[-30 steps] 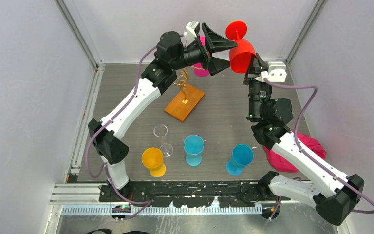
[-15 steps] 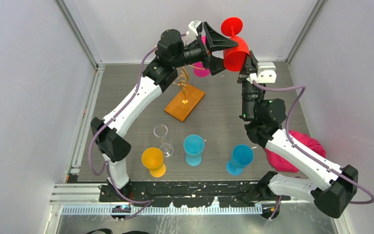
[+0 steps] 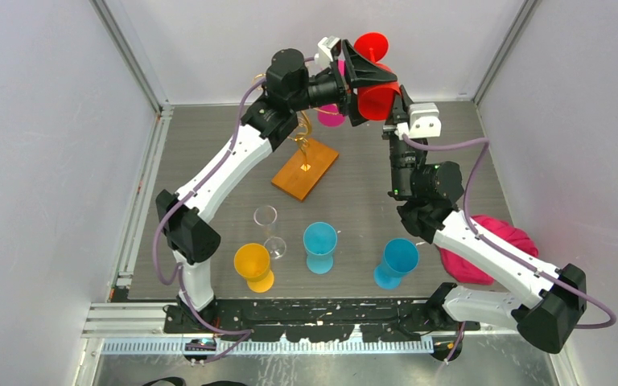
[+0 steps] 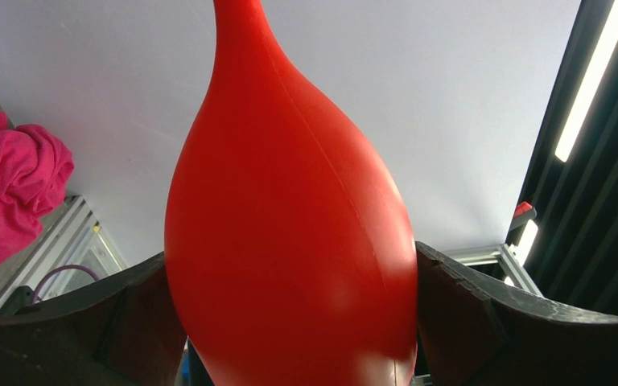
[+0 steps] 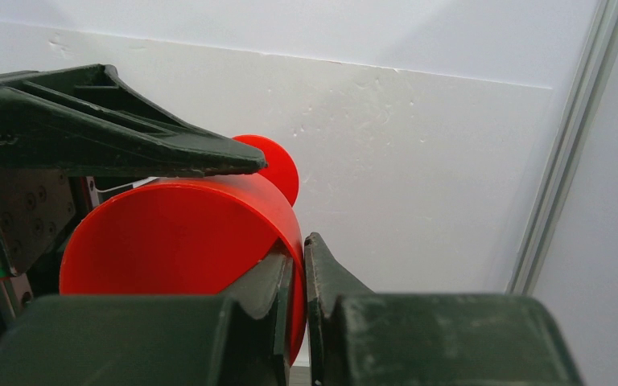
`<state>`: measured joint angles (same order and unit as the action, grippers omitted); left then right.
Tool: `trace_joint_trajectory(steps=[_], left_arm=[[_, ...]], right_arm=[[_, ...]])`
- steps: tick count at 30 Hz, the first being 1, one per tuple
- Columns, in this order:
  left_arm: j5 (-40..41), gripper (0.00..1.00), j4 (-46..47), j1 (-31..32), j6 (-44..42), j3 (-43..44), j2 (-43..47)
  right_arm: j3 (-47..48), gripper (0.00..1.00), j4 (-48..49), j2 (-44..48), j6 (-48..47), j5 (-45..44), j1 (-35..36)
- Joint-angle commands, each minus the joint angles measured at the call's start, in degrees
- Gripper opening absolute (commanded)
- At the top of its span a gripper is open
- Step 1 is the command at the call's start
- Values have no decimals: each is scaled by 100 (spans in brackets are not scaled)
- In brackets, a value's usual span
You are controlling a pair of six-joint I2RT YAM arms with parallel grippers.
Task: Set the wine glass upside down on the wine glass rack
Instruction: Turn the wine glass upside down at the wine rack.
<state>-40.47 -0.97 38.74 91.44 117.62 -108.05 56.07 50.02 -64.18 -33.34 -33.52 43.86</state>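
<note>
Right gripper (image 5: 299, 249) pinches the upturned wine glass (image 3: 376, 88) by its rim, left gripper (image 4: 290, 273) straddling the bowl, grip unclear; wine glass rack (image 3: 304, 165) not yet reached.

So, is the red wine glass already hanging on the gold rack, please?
No, the right pincer holds the red wine glass by its rim in the air, apart from the gold rack.

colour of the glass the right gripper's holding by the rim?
Solid red plastic wine glass; shows best in the left wrist view.
</note>
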Motion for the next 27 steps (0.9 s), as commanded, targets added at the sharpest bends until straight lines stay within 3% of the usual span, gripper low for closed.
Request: trace_joint_trajectory(steps=[1,8,13,21,27], left_arm=[[-240,90,603,30,86,333,20],[-220,75,840,29,90,256,12],[-252,74,832,28,-52,188,89],[-232,73,200,28,-913,330,228],[-106,73,-119,29,-1477,296,335]], right_arm=[[93,1,137,8,-124,92,149],[-5,1,133,108,-177,5,175],[-37,2,96,153,-132,-65,180],[-35,39,1,268,-70,-132,206],[-40,46,-114,375,-50,-194,222]])
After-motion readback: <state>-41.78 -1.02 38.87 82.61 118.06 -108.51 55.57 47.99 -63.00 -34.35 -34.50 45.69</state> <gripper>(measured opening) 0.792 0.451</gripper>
